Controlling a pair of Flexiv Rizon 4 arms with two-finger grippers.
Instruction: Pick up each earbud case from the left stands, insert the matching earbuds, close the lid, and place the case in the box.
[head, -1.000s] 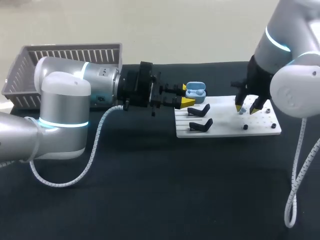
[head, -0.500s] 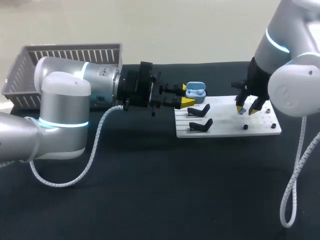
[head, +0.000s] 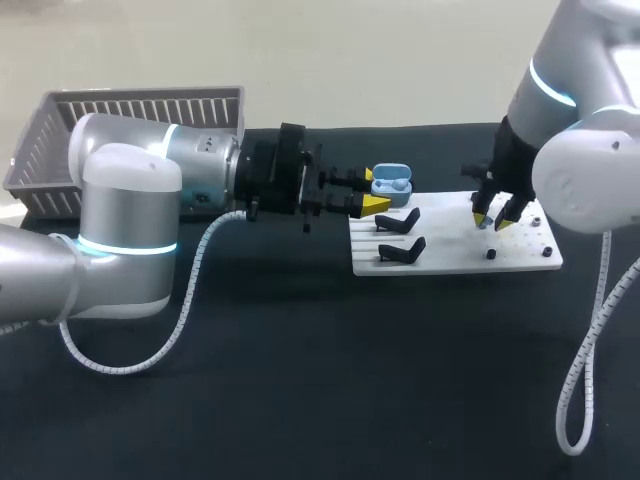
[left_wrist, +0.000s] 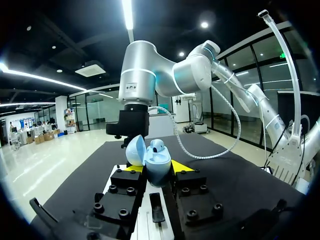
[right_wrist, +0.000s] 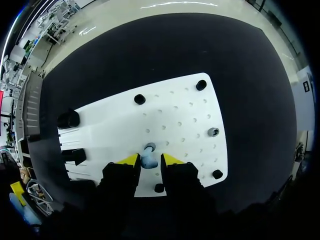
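In the head view, the left gripper (head: 372, 190) is closed on the light-blue earbud case (head: 392, 183). It holds the case, lid open, over the far-left corner of the white board (head: 455, 262), just beyond the two black stands (head: 401, 221). The grey slatted box (head: 130, 120) sits far left on the bench (head: 300, 380). Toward the board's right side, the right gripper (head: 495, 214) points down at the board.

In the left wrist view, the case sits upright between the fingers, clamped from both sides, with its lid tipped to one side.

In the right wrist view, the right gripper's yellow tips appear to pinch a small blue earbud (right_wrist: 149, 161) low over the board, near a few black pegs (right_wrist: 140, 99).

The main risk is the pinch itself. The earbud is tiny and rounded, so it may twist or slip out during carrying and fall onto the dark bench. A rotated earbud would miss its socket. Pressing it in off-centre could also push the case askew in the left gripper or knock the lid.
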